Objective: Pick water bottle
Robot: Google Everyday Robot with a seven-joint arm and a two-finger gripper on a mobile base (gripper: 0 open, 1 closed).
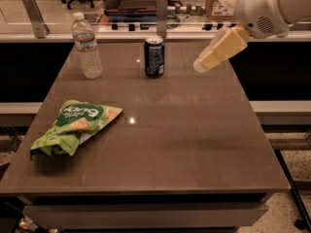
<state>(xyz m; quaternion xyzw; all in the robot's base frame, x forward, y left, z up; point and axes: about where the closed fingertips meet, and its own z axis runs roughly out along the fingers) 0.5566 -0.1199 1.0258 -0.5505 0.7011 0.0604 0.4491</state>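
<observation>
The water bottle [87,46] is clear ribbed plastic with a white cap and a pale label band. It stands upright at the far left of the brown table [184,144]. My gripper [206,61] is cream-coloured and hangs from the white arm at the upper right. It hovers above the table's far right part, well to the right of the bottle, and holds nothing. The dark blue soda can [154,57] stands between the gripper and the bottle.
A green chip bag [74,126] lies on the left of the table, nearer the front. A rail with metal posts [162,8] runs behind the table's far edge. Office chairs and boxes stand beyond it.
</observation>
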